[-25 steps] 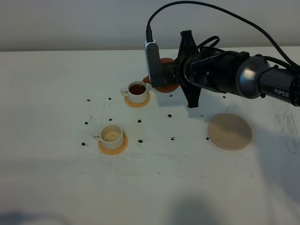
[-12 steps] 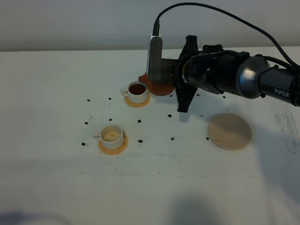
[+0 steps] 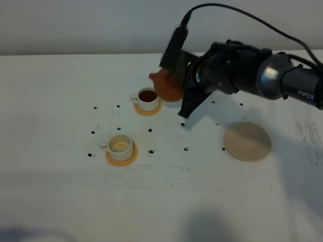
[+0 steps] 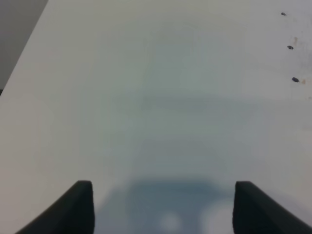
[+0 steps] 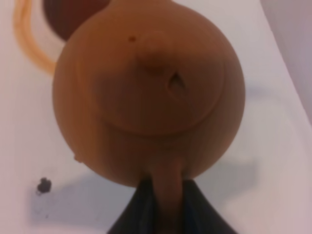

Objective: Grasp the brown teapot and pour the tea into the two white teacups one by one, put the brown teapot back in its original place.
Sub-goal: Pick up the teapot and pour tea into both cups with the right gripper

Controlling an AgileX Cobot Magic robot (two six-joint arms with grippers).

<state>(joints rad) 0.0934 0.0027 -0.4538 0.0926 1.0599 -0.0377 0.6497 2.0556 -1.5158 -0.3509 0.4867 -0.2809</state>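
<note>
The brown teapot hangs above the table just right of the far white teacup, spout toward that cup. My right gripper is shut on its loop handle. In the right wrist view the teapot fills the frame, lid knob facing the camera, and the right gripper pinches the handle. Dark tea fills the far cup, whose edge shows in that wrist view too. The near teacup shows a cream inside. The pale beige coaster lies bare at the right. My left gripper is open over bare table.
Each cup stands on a small orange-tan coaster. Small black specks dot the white table around the cups. The black right arm reaches in from the right edge, its cable arching above.
The right wrist has rolled back, bringing the teapot from its pouring tilt toward level. The stream into the far cup has stopped. The cup now holds dark tea.
</note>
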